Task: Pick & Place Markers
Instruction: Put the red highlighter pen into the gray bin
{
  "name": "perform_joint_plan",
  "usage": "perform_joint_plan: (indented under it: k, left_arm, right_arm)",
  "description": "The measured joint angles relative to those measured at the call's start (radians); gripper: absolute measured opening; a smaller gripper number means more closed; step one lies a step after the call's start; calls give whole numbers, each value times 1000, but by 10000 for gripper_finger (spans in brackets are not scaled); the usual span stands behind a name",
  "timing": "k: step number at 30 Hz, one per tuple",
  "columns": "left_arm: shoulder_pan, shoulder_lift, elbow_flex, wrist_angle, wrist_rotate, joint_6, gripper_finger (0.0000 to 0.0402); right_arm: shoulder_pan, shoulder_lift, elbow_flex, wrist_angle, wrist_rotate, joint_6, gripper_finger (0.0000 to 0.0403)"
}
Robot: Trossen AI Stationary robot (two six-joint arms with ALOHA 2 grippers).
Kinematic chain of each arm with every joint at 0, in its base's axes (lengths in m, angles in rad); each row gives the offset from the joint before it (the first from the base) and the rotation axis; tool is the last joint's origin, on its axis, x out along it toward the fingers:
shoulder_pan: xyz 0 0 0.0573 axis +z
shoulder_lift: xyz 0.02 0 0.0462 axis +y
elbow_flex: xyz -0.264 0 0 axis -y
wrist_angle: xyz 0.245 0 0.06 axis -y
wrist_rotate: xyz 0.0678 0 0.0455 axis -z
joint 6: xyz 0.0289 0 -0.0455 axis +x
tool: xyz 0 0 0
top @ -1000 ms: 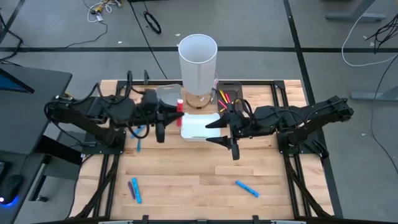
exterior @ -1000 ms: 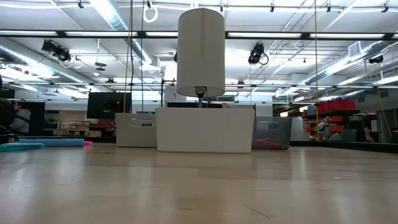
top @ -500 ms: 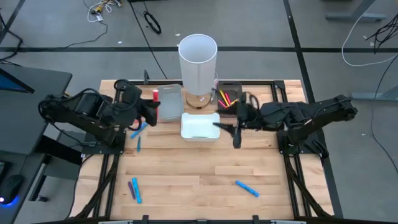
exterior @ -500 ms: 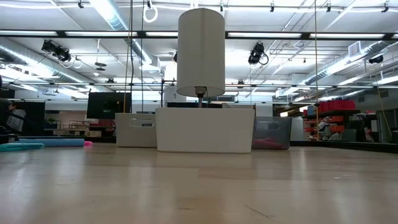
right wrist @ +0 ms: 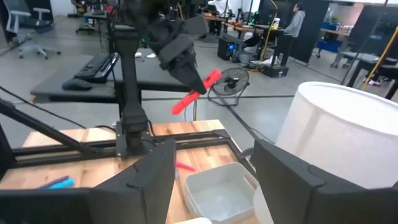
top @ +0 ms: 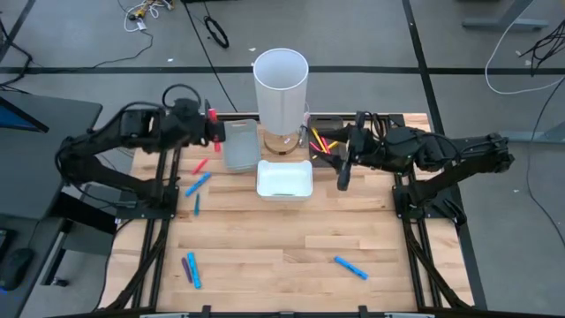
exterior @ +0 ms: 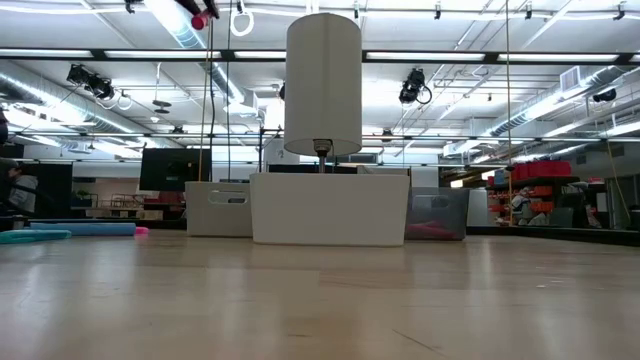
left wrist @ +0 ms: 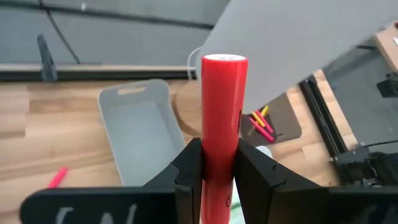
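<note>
High view, left gripper: raised over the bench's far left part beside the grey tray, clamped on a red marker.
High view, right gripper: fingers spread, holding nothing, by the dark tray; that tray's markers are partly hidden.
High view, loose markers: a blue marker near the front right.
Low view: only the red marker's tip shows at the frame's upper edge; white cylinder hides the room's middle.
Left wrist view: red marker upright between fingers.
Right wrist view: a person stands far back.
</note>
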State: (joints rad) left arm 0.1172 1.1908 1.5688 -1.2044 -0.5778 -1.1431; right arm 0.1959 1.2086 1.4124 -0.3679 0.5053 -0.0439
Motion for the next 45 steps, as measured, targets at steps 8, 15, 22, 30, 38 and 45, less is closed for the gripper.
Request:
perform_joint_plan:
  k: [8,15,22,30,38,45]
  left_arm:
    - [250,22,0,8,252,49,73]
    - [428,112,0,35,434,131,73]
    - [538,217,0,37,531,170,73]
    - [600,308,0,2,568,186,73]
    - [600,416,0,-7,565,205,73]
    - [603,517,0,-17,565,203,73]
  right_arm:
    - [-1,4,0,-2,0,-55,217]
    - [-11,4,0,38,0,-66,217]
    - [-12,4,0,38,0,-80,217]
    - [-12,4,0,38,0,-94,217]
    - [-25,4,0,38,0,-105,217]
    - [-27,4,0,38,0,-124,217]
